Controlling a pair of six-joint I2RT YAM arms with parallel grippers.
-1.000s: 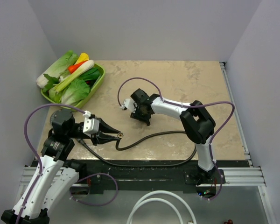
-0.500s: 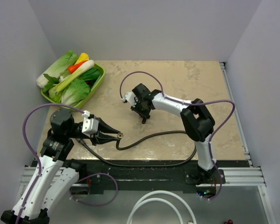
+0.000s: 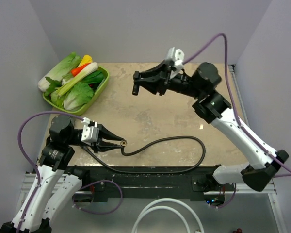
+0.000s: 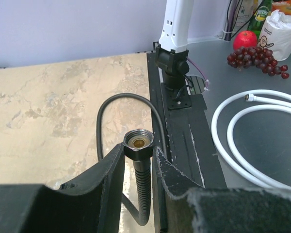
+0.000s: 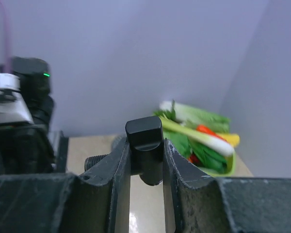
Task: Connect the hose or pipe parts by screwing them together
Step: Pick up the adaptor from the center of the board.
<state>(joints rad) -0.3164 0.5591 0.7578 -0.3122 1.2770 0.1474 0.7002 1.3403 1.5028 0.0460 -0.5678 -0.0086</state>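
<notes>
A long dark-brown hose (image 3: 184, 138) lies in a loop across the front of the table. My left gripper (image 3: 117, 142) is shut on the hose just below its end nut (image 4: 137, 144), which stands open-end up between the fingers (image 4: 111, 174). The rest of the hose (image 4: 103, 116) curls away behind it. Raised well above the back of the table, my right gripper (image 3: 138, 81) is shut on a small black T-shaped fitting (image 5: 144, 143). A threaded stub (image 5: 93, 161) of that fitting sticks out to the left of the fingers. From above, the fitting (image 3: 135, 89) hangs at the fingertips.
A green tray (image 3: 105, 80) of vegetables sits at the back left corner. A black rail (image 3: 150, 174) runs along the table's near edge. Off the table, a thick white tube (image 3: 160, 213) lies looped below, near grapes (image 4: 257, 60) and an apple (image 4: 246, 39).
The right arm has risen from the table's middle with the black fitting in its jaws and now points left, high over the back. The left arm and hose end have barely shifted.
</notes>
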